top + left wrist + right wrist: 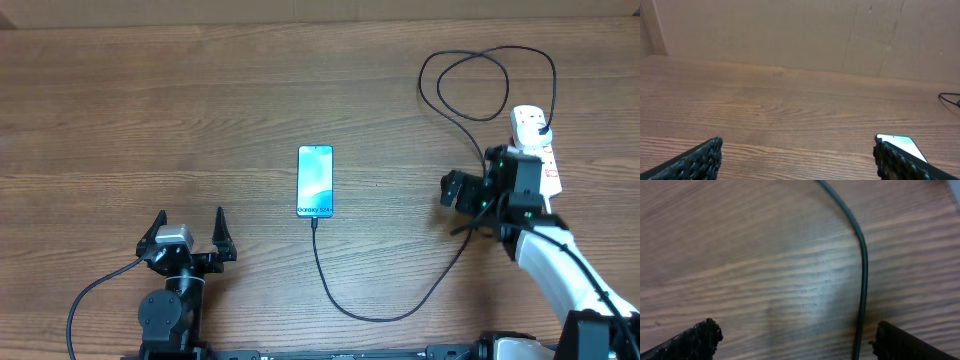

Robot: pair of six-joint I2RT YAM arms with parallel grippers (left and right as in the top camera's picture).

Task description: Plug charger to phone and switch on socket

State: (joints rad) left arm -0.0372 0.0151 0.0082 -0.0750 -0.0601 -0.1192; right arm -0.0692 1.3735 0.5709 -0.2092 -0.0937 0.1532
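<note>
Right wrist view has the right gripper (797,336) with its two black textured fingers spread wide and nothing between them, hanging low over the brown wood-grain table (740,255). The thin black charger cable (862,265) runs down the right side of that frame, just inside the right-hand finger.

In the overhead view this gripper sits at the right of the frame, just left of the white elongated power strip (548,160). The charger's white plug (540,125) is already seated at the strip's upper end. From there the cable loops toward the top of the frame, then sweeps down and round to the bottom edge of the slim phone with the lit light-blue screen (315,180) at centre frame, where it appears to be plugged in.

Judging by that, what remains is the switch. The red marks on the strip are too small to tell which rocker serves the occupied outlet, so pick the one nearest the plug. Bringing the fingers together first would give one firm tip to press with. Come down clear of the cable so it is not dragged out of the phone.

The left gripper (191,213), lower left of the overhead frame, is also spread and empty, well apart from the phone.
</note>
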